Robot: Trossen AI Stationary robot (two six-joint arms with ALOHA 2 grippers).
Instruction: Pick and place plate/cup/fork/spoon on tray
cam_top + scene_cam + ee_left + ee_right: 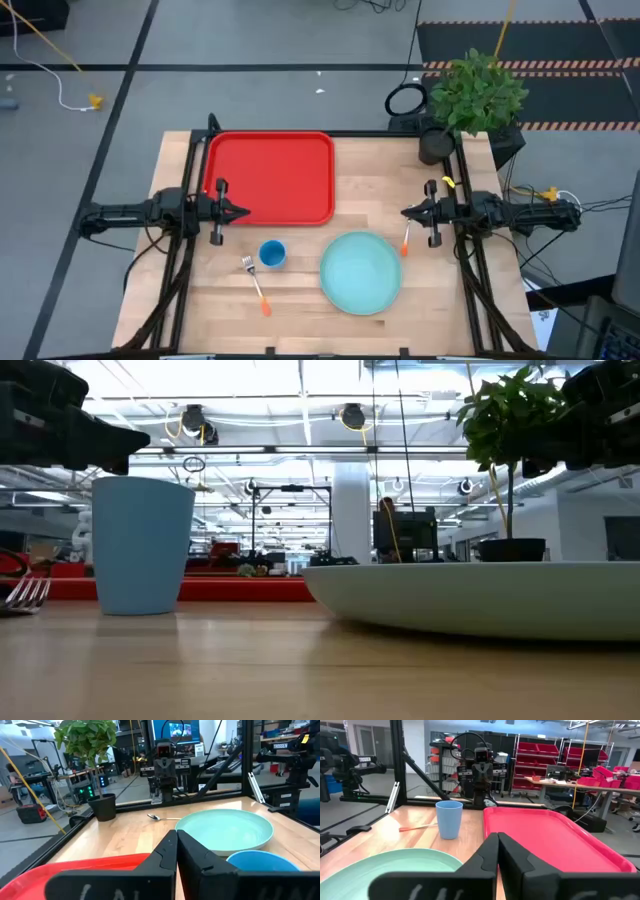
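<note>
Both arms idle, jaws pressed together, holding nothing.
Left gripper (243, 212) at 9 o'clock by the tray (270, 178); right gripper (406, 213) at 3, above the spoon (405, 242).

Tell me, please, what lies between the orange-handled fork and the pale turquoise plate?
The small bright blue plastic cup, standing upright on the wood, as the high view shows.

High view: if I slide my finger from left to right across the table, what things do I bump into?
Left gripper → fork → cup → plate → spoon → right gripper.
</note>
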